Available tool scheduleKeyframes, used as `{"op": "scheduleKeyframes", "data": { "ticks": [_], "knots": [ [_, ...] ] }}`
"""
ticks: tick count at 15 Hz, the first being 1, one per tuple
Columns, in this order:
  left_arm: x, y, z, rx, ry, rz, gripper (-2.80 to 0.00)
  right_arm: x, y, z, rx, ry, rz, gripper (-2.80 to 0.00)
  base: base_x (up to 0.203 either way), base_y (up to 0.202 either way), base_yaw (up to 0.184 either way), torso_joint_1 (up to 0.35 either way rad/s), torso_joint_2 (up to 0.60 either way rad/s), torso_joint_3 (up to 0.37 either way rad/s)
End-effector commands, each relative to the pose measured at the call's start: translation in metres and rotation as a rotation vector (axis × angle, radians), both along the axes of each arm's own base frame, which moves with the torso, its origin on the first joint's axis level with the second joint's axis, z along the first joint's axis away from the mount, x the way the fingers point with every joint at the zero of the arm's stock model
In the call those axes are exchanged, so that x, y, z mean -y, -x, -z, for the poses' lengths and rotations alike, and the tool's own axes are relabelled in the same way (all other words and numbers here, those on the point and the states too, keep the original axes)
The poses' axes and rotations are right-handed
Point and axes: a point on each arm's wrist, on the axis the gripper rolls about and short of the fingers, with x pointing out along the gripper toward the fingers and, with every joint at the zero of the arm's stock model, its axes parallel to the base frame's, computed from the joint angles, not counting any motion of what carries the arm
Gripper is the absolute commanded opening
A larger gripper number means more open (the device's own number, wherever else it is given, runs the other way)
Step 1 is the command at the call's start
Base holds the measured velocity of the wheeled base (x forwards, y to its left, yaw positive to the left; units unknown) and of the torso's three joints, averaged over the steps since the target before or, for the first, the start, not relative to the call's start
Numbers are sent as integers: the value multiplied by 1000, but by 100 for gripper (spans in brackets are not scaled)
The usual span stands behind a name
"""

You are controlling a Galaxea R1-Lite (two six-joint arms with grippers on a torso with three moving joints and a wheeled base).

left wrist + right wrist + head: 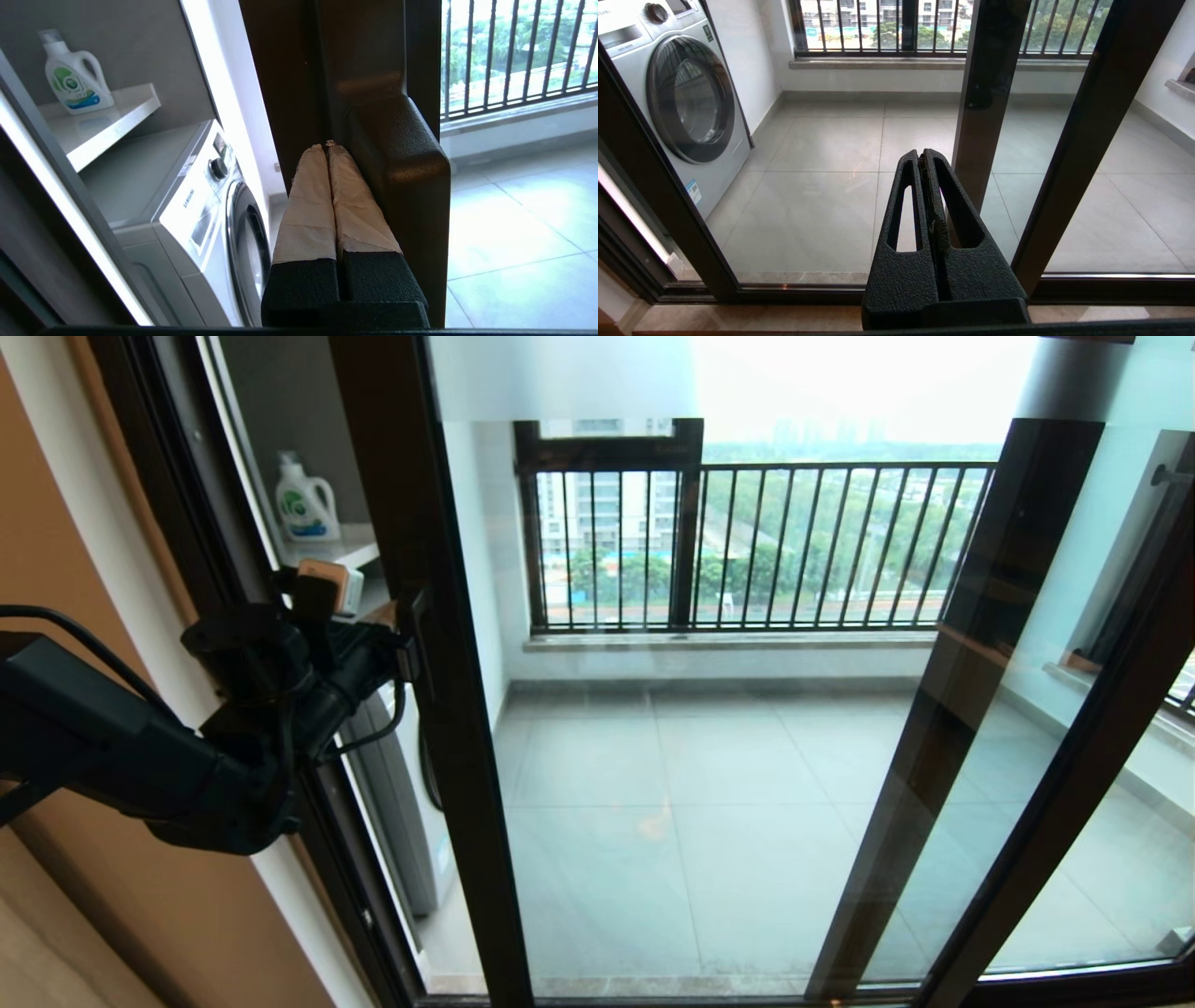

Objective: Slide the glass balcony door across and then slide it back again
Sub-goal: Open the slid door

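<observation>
While my left end effector (327, 149) sits pressed up against the leading stile of the glass balcony door (653, 756), its two taped fingers (308, 200) are closed flat together with nothing between them, tucked beside the black bar handle (402, 186) and not wrapped around it; so I'm pushing or hooking here, not gripping. From the head view the door's dark frame edge stands just off the left jamb, with a narrow gap of open air between them; through that gap I see the washing machine (196, 210) and the shelf (107, 116) with the detergent bottle (72, 77) on it. Over to the right, the door's far stile overlaps the other dark-framed panel (1102, 756); beyond the glass lies the tiled balcony floor (709, 821) and the railing (794, 541).

My right end effector (924, 156) hangs low in front of the glass, fingers shut on nothing, touching nothing that I can see; it looks idle.

How far along? Hard call; the door is almost closed against the left jamb. I'd judge either the first slide has barely begun, or the return slide is nearly home; these views alone don't tell me which. If it's the start, the whole travel across and back is left; if it's the end, only that last sliver of gap remains to close.
</observation>
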Motion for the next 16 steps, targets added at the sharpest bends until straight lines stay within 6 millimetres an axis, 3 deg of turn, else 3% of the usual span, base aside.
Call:
{"op": "scheduleKeyframes", "data": {
  "ticks": [1, 16],
  "knots": [
    [8, 0, 2, 0, -2, 18, -280, 0, -1, 3, -12, 0, -1, -280, 0, 0, 0, 0, 0, 0],
    [55, -7, -8, 12, -5, 79, -280, 0, -1, 3, -12, 0, -1, -280, 0, 0, 0, 0, 0, 0]
  ]
}}
